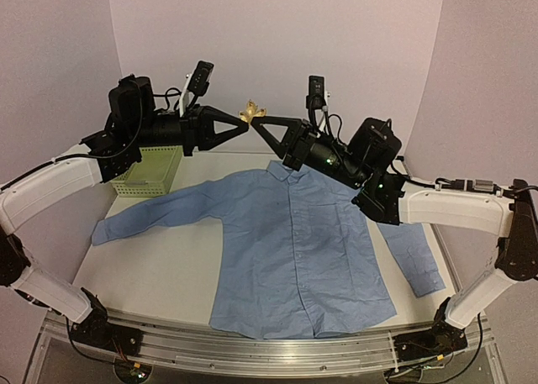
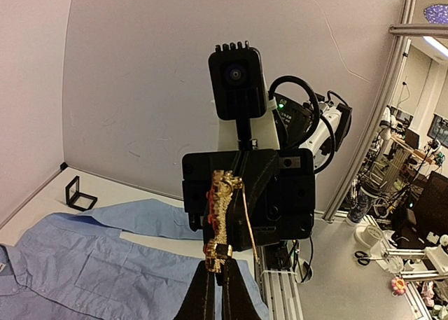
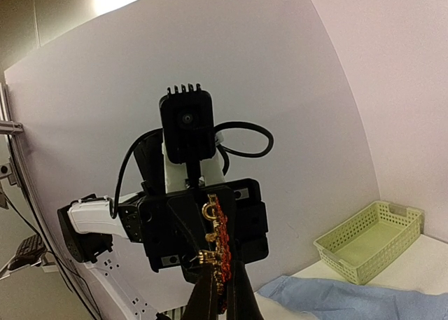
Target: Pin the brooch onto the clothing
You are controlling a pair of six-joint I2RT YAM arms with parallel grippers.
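One brooch [image 2: 222, 215]: left claw [image 2: 218, 264], right claw [image 3: 220, 267]

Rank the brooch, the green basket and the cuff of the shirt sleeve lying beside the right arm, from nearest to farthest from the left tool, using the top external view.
1. The brooch: right at the tip of the left tool, gripped there.
2. The green basket: lower down, off to the left.
3. The sleeve cuff: lying far over on the right side.
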